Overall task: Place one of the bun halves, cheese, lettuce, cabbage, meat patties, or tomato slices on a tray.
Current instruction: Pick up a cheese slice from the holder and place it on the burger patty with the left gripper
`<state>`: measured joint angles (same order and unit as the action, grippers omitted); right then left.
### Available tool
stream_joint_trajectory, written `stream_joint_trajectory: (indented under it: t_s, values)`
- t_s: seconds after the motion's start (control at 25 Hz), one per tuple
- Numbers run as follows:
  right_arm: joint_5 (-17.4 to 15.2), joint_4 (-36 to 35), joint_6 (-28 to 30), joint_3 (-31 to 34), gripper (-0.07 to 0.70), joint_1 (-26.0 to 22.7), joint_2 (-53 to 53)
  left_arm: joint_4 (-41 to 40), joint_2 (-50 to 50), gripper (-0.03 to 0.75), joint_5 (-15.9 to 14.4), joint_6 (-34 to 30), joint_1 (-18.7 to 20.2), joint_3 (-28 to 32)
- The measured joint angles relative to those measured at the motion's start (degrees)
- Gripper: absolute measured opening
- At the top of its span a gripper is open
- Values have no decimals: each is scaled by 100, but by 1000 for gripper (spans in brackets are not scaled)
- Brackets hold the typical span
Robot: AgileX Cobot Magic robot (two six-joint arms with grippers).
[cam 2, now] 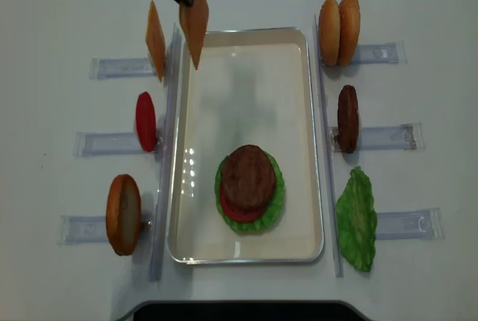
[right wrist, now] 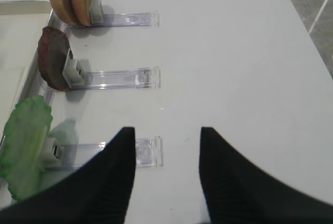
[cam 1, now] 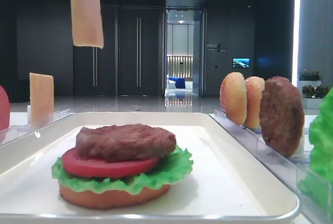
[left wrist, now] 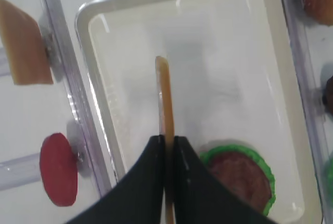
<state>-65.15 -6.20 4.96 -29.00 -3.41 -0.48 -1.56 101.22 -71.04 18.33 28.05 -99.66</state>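
Pale orange cheese (cam 2: 196,30) hangs edge-down from the left gripper (left wrist: 167,139), whose black fingers (left wrist: 148,177) are pinched tight on its upper edge, high over the far-left corner of the white tray (cam 2: 246,257); held vertically, the stiff slice can be carried over the tray's rim and then laid flat. On the left of the tabletop (cam 2: 60,7), clear racks (cam 2: 119,67) stand a second cheese slice (cam 2: 155,39), a tomato slice (cam 2: 146,121) and a bun half (cam 2: 123,214) upright, each easy to pinch by its edge. Near the tray's near end sits a stack of bun base (cam 1: 106,199), lettuce (cam 1: 171,174), tomato (cam 1: 104,168) and meat patty (cam 1: 126,140), probably awaiting the cheese on top. On the right, racks hold two seeded bun halves (cam 2: 339,30), a patty (cam 2: 347,118) and a lettuce leaf (cam 2: 357,220). The right gripper (right wrist: 166,177) hovers over bare tabletop beside them, fingers partly open and holding nothing.
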Motion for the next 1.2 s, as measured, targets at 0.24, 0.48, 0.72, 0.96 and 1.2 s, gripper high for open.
stream_joint_trajectory:
  t_s: [0.24, 0.48, 0.72, 0.96, 1.2]
  values:
    - [0, -2, 0, 0, 283, 0, 0, -65, -522, 18, 0, 147, 0, 1005]
    - [0, -7, 0, 0, 283, 0, 0, -54, -1034, 18, 369, 381, 313, 2049]
    - [0, -65, 0, 0, 283, 0, 0, 64, -1136, 18, 910, 597, 487, 2842]
    - [0, -73, 0, 0, 283, 0, 0, 295, -1136, 18, 1399, 611, 519, 3269]
    - [0, -78, 0, 0, 283, 0, 0, 588, -1136, 17, 1740, 518, 524, 3290]
